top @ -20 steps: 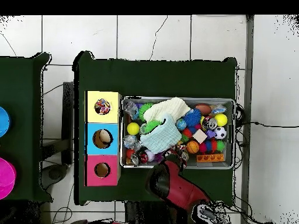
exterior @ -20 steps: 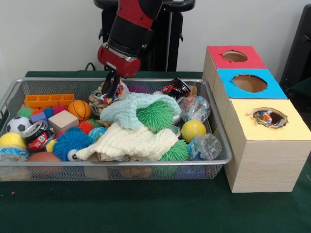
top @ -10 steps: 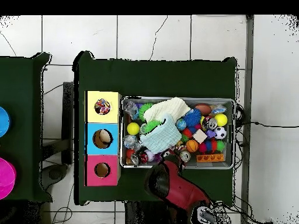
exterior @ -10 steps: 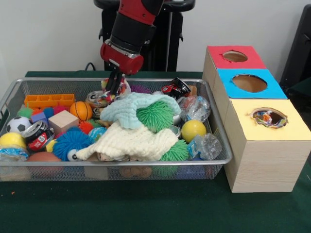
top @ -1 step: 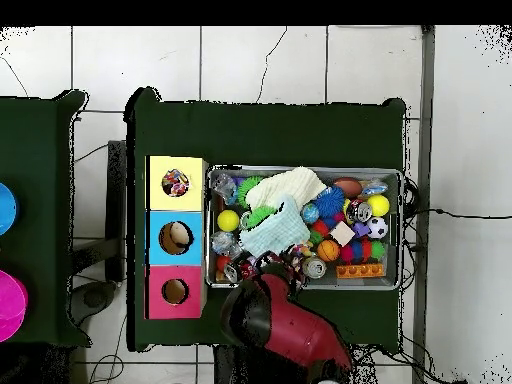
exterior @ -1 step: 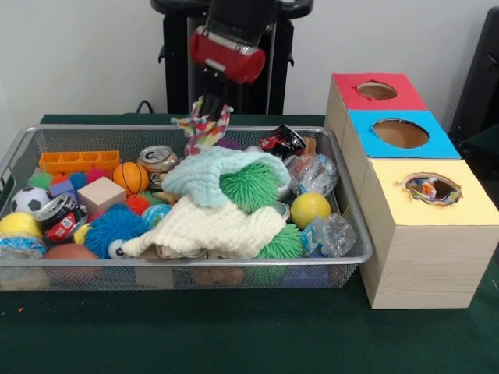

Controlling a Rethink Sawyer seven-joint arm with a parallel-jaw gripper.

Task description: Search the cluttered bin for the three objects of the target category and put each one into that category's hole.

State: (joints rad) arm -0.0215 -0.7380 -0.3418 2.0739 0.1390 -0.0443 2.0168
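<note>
My gripper hangs above the back of the wire bin, shut on a multicoloured knotted rag toy that dangles down into the clutter. Right of the bin stands a row of wooden boxes with a hole on top: red, blue and yellow. A colourful item shows inside the yellow box's hole. In the overhead view the red arm covers the gripper, and only a bit of the rag toy shows at the bin's lower edge.
The bin holds a mint cloth, a cream cloth, a green spiky ball, a yellow ball, a drink can, a small basketball, an orange tray and several other toys.
The gripper has risen and shifted right, lifting the rag toy mostly out of the clutter. The drink can beneath it now lies uncovered.
</note>
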